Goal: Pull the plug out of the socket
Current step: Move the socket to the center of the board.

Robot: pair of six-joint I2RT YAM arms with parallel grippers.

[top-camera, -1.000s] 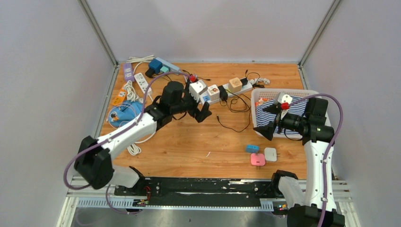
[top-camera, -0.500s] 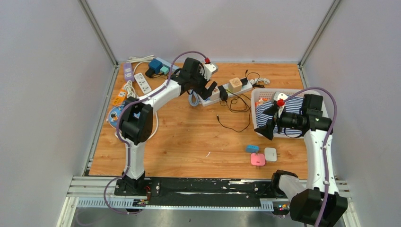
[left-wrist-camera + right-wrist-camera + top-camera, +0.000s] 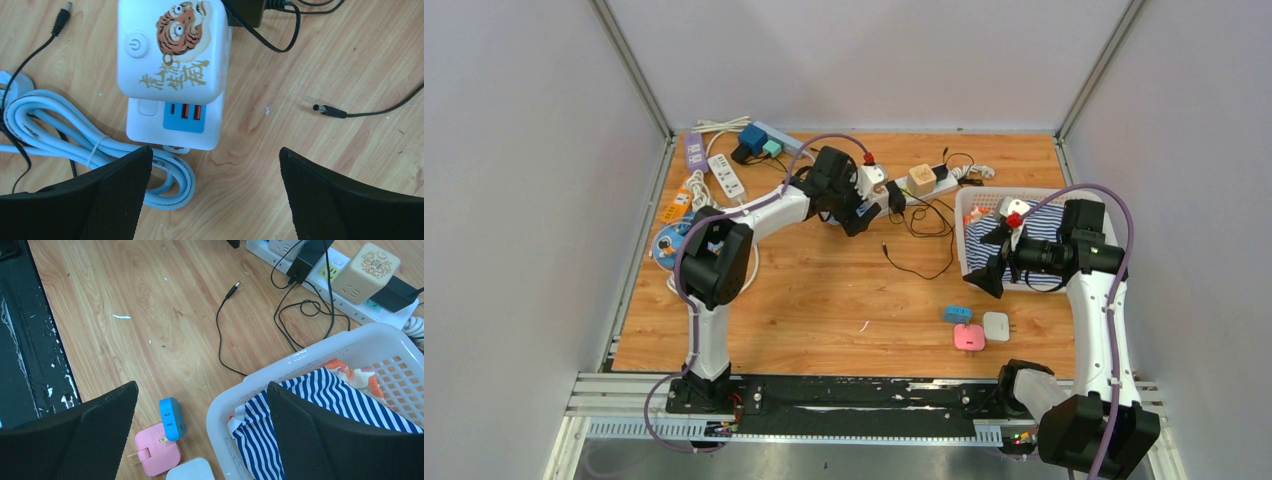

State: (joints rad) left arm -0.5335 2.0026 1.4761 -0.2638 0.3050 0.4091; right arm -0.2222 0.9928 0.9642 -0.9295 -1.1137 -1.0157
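Over the wooden table [image 3: 824, 300] the left gripper [image 3: 214, 165] is spread wide beside the tiger plug [image 3: 170, 50], which must next be reached and clamped.

The light wooden counter [image 3: 300, 75] shows clear grain under a smooth satin finish. The white cube plug with a tiger print [image 3: 170, 50] and the white power strip with a blue port panel [image 3: 152, 132] are smooth glossy plastic. The left gripper [image 3: 214, 151] has matt black pads [image 3: 117, 195] with fine mesh texture. The white perforated basket [image 3: 220, 440] is shiny plastic, the blue-striped cloth [image 3: 320, 410] in it soft and matt.
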